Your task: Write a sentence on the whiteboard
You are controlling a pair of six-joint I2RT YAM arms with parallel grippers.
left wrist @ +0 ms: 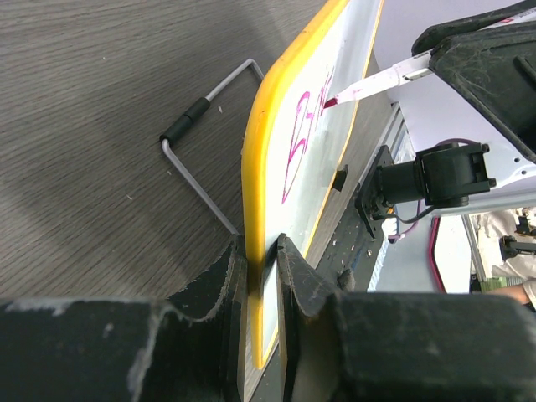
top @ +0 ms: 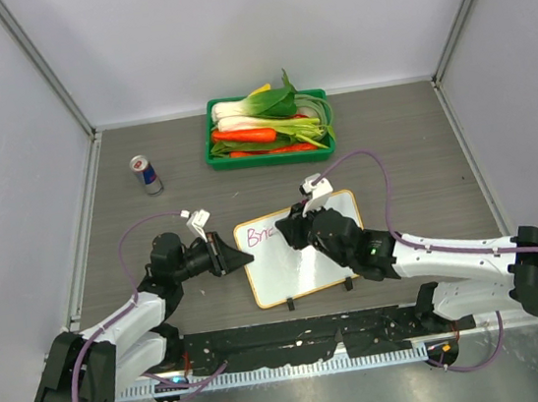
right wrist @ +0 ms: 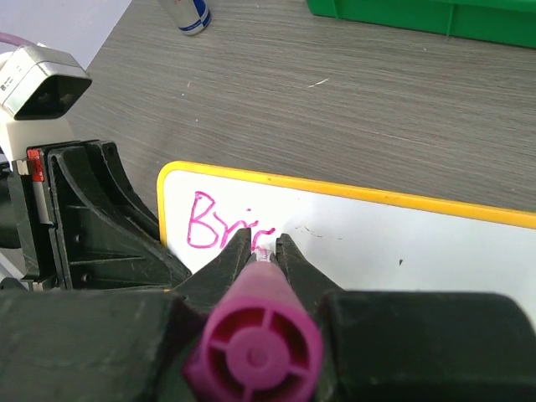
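Showing only "Bri", the sentence (right wrist: 222,224) is barely begun on the whiteboard (top: 307,260), sitting on the tabletop (top: 420,141) with the left fingers (left wrist: 219,285) clamped on its edge and the right fingers (right wrist: 233,258) clamped on the marker (right wrist: 255,352).

White whiteboard (top: 303,268) with yellow rim, magenta writing (right wrist: 213,226), purple marker (right wrist: 255,345), green tray (top: 244,160), grey wood-grain table (top: 410,143)

The whiteboard (top: 307,260) lay mid-frame in the top view, the sentence (top: 256,233) in its upper-left corner. The left gripper (top: 245,260) sat on its left edge; the right gripper (top: 290,229), with the marker (left wrist: 377,82), was over its upper left. A tray (top: 273,157) stood behind at upper centre, with a can (top: 146,175) to its left.
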